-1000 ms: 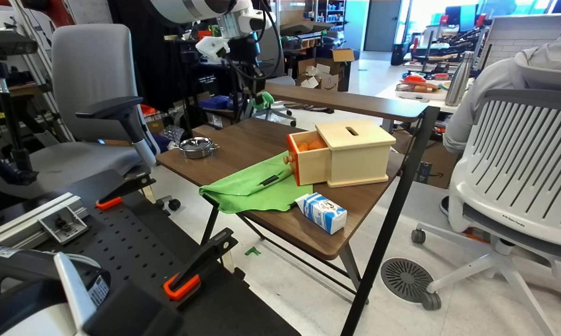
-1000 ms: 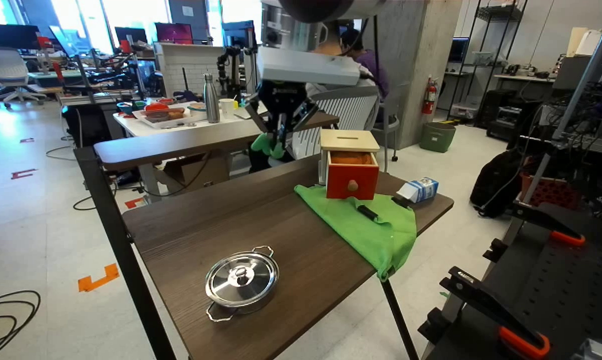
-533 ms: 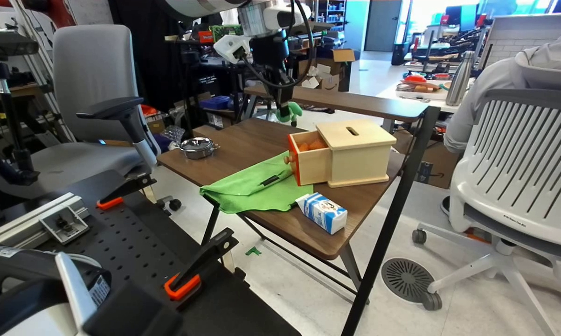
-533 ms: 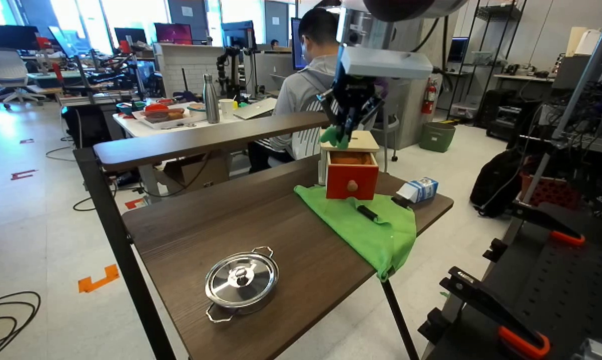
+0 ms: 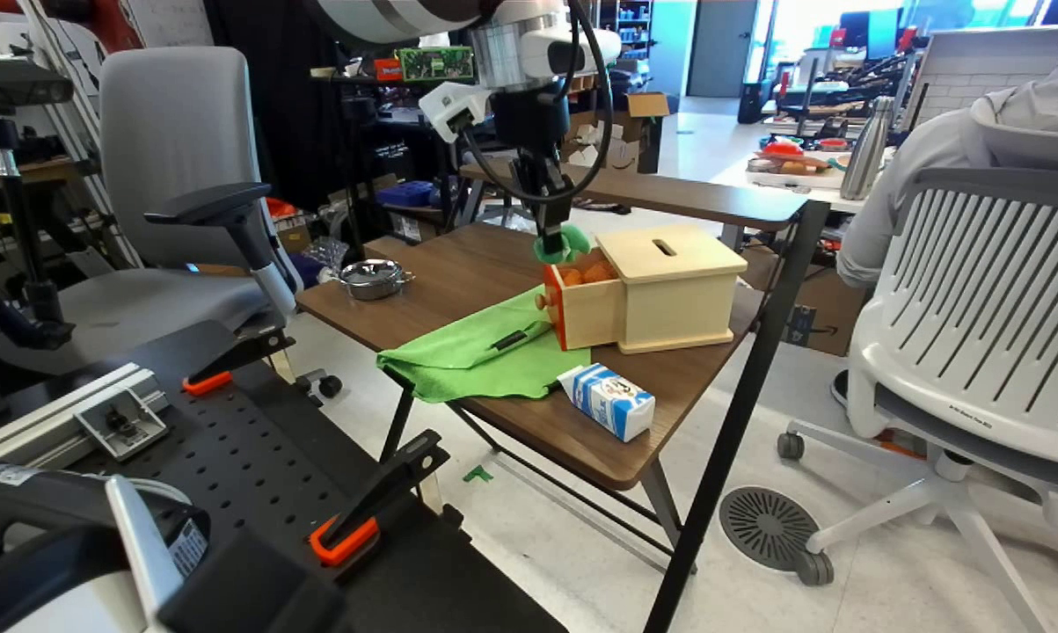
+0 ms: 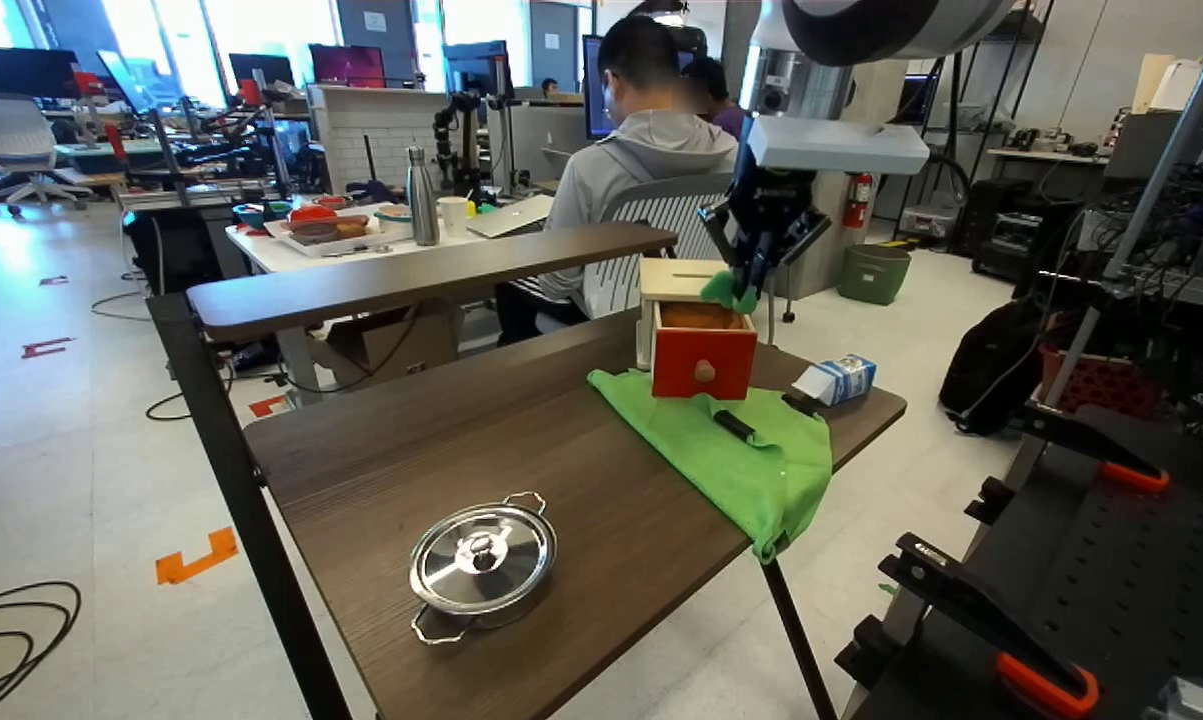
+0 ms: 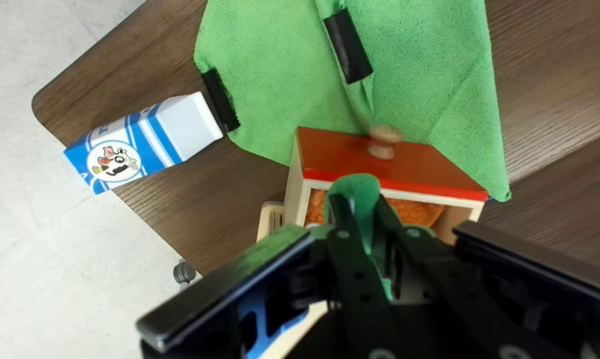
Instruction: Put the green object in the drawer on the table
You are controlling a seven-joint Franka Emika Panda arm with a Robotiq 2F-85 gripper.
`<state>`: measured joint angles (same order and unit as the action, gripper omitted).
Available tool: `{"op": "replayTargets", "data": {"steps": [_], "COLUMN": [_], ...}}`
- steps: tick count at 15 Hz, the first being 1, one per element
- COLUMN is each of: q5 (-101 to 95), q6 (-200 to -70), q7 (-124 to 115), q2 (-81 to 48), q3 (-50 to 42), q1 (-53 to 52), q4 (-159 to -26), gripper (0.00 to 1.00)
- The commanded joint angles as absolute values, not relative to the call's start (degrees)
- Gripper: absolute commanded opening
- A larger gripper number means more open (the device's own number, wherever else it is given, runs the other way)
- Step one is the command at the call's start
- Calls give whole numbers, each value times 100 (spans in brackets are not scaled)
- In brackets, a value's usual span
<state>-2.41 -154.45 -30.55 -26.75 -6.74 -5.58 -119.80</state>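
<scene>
Brown table (image 6: 606, 480): one drawer (image 6: 696, 346), one green object (image 6: 724, 290) above

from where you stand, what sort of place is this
Likely a robotics lab sharing an open office: there is a robot arm, a perforated black bench and, in the background of an exterior view, computer monitors.

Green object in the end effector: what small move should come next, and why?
I'd probably lower the end effector a little before letting go: it grips the green object, the drawer stands open, and the wrist view shows the object overlapping part of its opening, though the exact height is hard to judge.
</scene>
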Motion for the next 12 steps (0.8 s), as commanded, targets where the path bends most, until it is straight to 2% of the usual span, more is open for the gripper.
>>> {"op": "replayTargets", "data": {"steps": [1,12], "q5": [25,1], "q6": [-15619,-15425], "q7": [-2892,-2780], "q2": [-2699,-3230], "q3": [-687,-735], "q1": [-516,-538], "q4": [-12003,-11372], "gripper": [3,3]}}
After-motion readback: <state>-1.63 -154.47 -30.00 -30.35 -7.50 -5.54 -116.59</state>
